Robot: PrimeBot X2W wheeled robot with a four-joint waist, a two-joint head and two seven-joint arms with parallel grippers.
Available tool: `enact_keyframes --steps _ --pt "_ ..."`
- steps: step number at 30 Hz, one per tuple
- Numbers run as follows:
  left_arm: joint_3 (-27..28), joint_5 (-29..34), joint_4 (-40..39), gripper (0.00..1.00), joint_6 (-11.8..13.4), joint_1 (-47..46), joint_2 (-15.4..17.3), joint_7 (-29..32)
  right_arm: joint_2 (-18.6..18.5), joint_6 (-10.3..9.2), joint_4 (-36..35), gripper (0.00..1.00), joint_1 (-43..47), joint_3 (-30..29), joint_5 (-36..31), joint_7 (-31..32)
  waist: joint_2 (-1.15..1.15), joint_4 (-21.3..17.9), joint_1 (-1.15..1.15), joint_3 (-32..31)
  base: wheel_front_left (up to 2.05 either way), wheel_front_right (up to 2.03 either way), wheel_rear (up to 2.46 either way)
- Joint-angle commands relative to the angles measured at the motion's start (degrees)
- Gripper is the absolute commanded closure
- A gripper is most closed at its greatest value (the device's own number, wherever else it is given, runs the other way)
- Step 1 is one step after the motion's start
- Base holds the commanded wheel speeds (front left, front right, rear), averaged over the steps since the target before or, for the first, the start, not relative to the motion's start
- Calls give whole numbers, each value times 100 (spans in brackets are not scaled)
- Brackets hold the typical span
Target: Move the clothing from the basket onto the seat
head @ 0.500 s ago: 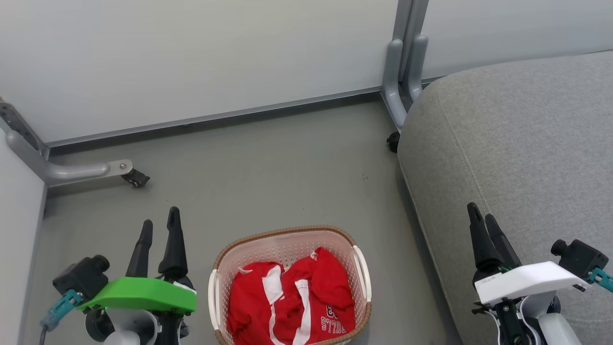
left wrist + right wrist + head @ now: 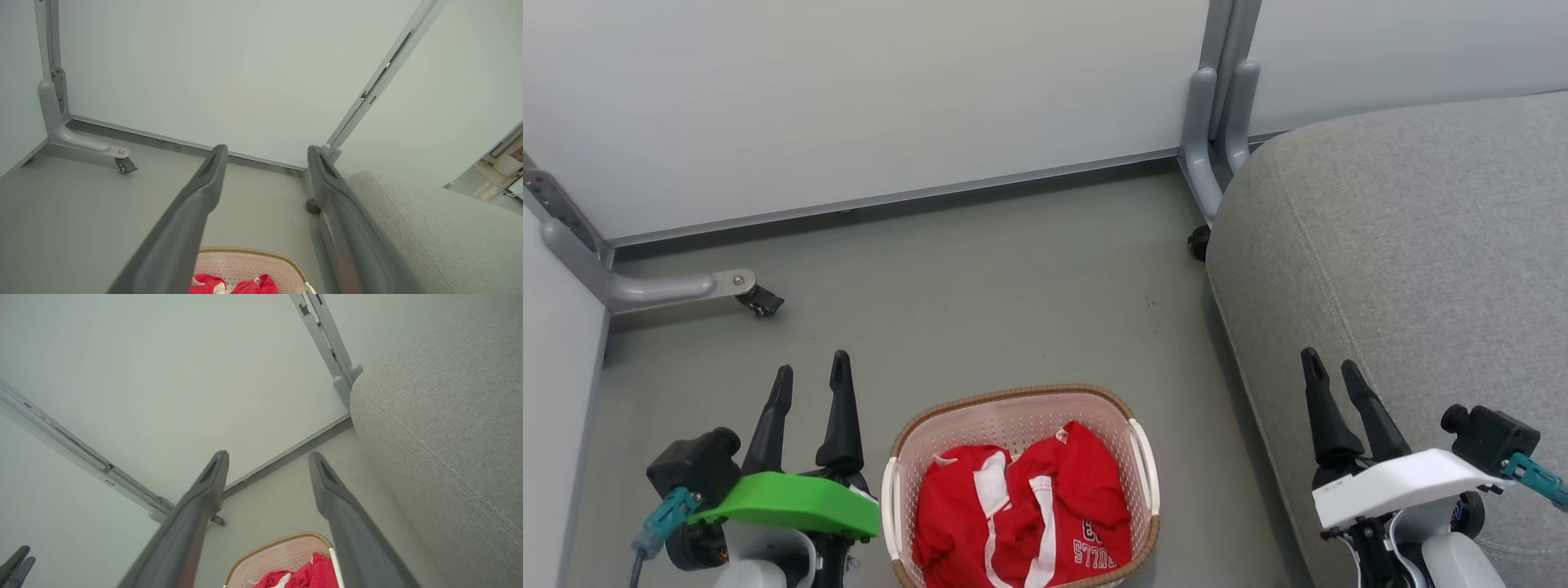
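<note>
Seat on my right. Basket on floor between my arms. Red clothing bunched inside, no clear long axis. Left gripper nearer: clothing lies right of it, back toward me. Right gripper over seat edge. Both spread, empty. Head view gives lettering; wrist views catch far rim, red sliver.

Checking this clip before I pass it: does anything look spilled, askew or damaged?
Nothing stands out. The clothing lies crumpled inside the basket, which stands upright on the floor beside the seat. The left gripper and right gripper are open and empty.
</note>
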Motion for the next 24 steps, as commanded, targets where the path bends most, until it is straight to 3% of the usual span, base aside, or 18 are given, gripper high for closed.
enact_keyframes --steps 1,24 --pt "-16 190 -76 0 42 -128 48 -54 -40 3 -65 0 -68 14 -162 -64 0 6 0 -1 0 0 0" --pt "-204 1416 -183 0 104 -117 52 -368 -53 3 -38 0 -91 162 -1437 -372 0 113 0 13 0 0 0"
